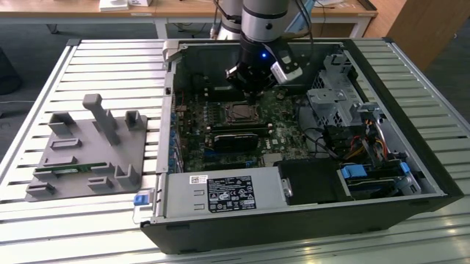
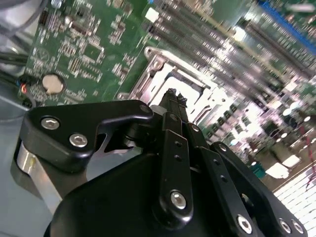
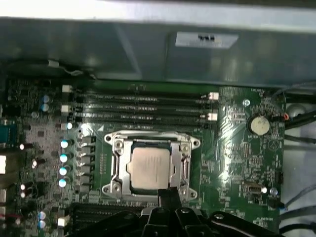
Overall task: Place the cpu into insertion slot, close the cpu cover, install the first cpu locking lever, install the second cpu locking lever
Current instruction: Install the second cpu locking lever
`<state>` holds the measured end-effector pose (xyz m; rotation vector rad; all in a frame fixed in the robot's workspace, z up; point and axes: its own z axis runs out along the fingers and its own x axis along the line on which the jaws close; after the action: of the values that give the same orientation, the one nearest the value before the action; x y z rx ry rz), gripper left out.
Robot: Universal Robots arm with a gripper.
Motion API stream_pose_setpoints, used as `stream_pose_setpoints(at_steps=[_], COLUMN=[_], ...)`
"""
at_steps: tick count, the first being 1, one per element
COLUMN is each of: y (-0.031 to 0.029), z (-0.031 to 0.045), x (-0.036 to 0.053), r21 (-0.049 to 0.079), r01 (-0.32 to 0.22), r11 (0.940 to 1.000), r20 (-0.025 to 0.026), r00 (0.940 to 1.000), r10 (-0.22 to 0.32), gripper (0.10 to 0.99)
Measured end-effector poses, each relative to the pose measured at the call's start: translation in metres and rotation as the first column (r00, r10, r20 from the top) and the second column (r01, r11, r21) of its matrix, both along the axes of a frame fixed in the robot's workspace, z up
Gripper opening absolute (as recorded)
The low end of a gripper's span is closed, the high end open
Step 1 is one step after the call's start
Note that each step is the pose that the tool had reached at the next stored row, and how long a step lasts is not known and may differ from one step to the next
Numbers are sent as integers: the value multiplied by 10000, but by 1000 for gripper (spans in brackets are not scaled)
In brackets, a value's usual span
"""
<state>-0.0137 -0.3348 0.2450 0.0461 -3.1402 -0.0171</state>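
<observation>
The cpu (image 3: 150,165) lies flat in the insertion slot (image 1: 239,113) on the green board, its pale metal face showing. The cpu cover (image 3: 118,165), a silver frame, lies down around the chip's face. My gripper (image 1: 255,94) hangs just above the slot's far edge, inside the open computer case. In the first wrist view the gripper (image 3: 168,195) comes in right at the slot's rim. In the second wrist view its black fingertips (image 2: 173,96) are pressed together with nothing between them, over the silver frame (image 2: 185,79). I can make out the locking levers.
A black graphics card (image 1: 235,137) lies beside the slot, and memory slots (image 3: 143,106) and a coin battery (image 3: 259,125) are on the board. The drive cage (image 1: 334,102) and cables (image 1: 353,143) fill the exterior view's right. A grey fixture plate (image 1: 88,148) sits on the slatted table at its left.
</observation>
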Motion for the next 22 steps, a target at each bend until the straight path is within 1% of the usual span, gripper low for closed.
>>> stream_pose_setpoints(at_steps=[3, 4, 5, 6, 7, 8, 9, 11, 16, 19, 22], y=[-91, -115, -125, -128, -129, -131, -135, -154, -221, -241, -250], z=[-1, -2, -2, -4, -6, -9, -14, -30, -61, -68, -72], x=[0, 0, 0, 1, 2, 1, 1, 2, 1, -3, -36], r21=[-1, 1, 0, 3, 8, 31, 56, 83, 101, 101, 104], r01=[4, 4, 4, 4, 4, 3, 4, 4, 4, 6, 4], r11=[10000, 10000, 10000, 10000, 10000, 10000, 10000, 10000, 9999, 9999, 9999], r20=[0, 0, -5, -37, -93, -139, -164, -168, -168, -168, -167], r00=[10000, 10000, 10000, 10000, 10000, 9999, 9999, 9999, 9999, 9999, 9999], r10=[-4, -4, -4, -4, -4, -3, -3, -3, -2, -4, -2], gripper=[106, 106, 106, 106, 106, 106, 106, 106, 106, 106, 106])
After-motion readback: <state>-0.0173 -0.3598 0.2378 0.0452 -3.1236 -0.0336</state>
